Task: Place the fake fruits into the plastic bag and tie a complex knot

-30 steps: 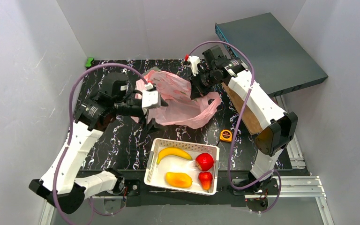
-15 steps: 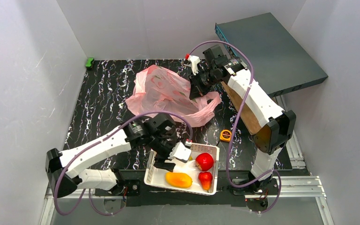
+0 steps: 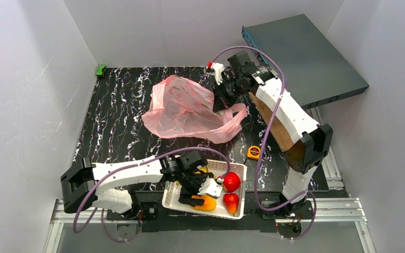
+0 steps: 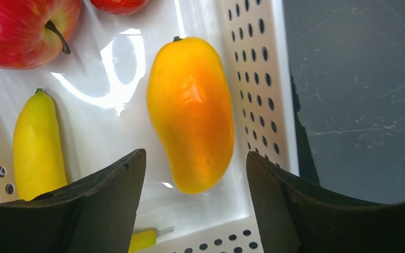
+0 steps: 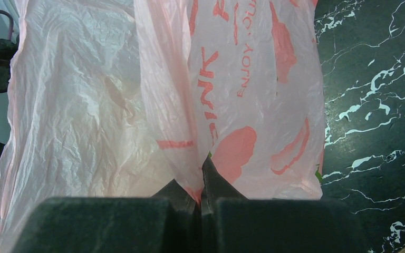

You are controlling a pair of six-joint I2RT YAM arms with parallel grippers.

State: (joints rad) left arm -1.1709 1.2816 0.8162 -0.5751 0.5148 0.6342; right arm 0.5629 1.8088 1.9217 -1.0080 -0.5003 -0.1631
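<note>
Looking down from the top camera, the white basket (image 3: 219, 215) sat at 6 o'clock on the black table (image 3: 116, 116). The left gripper (image 3: 194, 197) hung low inside it, right over the mango (image 3: 209, 204). The apple (image 3: 232, 181) and the small red fruit (image 3: 231, 200) lay at 3 o'clock from that gripper. The pink bag (image 3: 184, 108) lay crumpled in the middle of the table, well apart from the basket. The right gripper (image 3: 219, 103) held the bag at its 3 o'clock edge. A little tape measure (image 3: 253, 152) sat at 1 o'clock from the basket.

In the left wrist camera, the two dark fingers (image 4: 100, 205) were spread wide, one on each side of the mango's (image 4: 192, 113) near end. A thin gap showed on both sides, so they were not squeezing it. The banana (image 4: 37, 147) lay at 9 o'clock from the mango, the apple (image 4: 23, 26) at 11 o'clock and the small red fruit (image 4: 118, 4) at 12 o'clock.

In the right wrist camera, the fingers (image 5: 224, 191) were pressed tight together, pinching a fold of the pink bag (image 5: 111, 105). The black table (image 5: 369, 105) showed at 3 o'clock.
</note>
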